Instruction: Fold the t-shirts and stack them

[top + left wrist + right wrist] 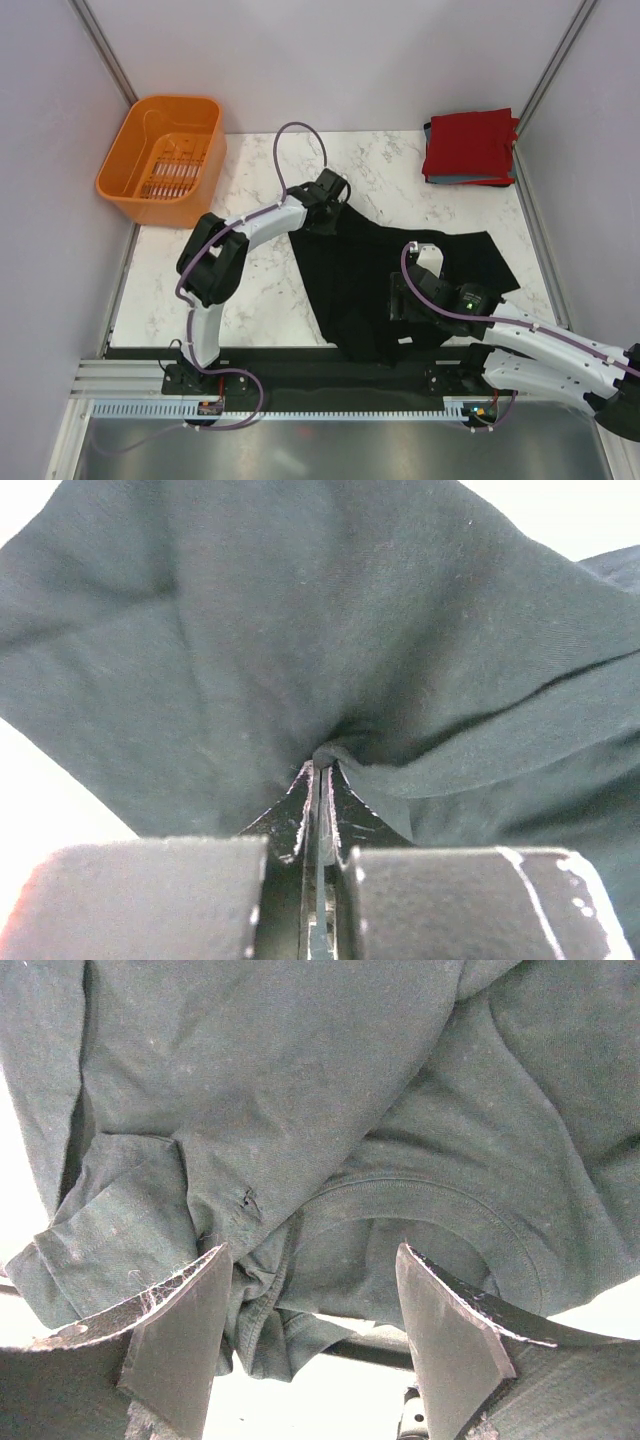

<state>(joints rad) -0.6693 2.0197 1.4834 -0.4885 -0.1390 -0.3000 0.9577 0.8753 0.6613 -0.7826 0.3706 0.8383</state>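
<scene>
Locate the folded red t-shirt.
Top external view: the folded red cloth t-shirt lies at the far right corner of the white marble table, atop a folded grey-blue t-shirt, beyond the black t-shirt.

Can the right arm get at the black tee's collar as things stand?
Likely yes. The right gripper hangs open right over the black t-shirt, with the collar just ahead of its jaws and nothing else between.

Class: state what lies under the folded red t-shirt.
A grey-blue folded t-shirt, only its left and near edges showing; the red t-shirt covers the rest.
</scene>
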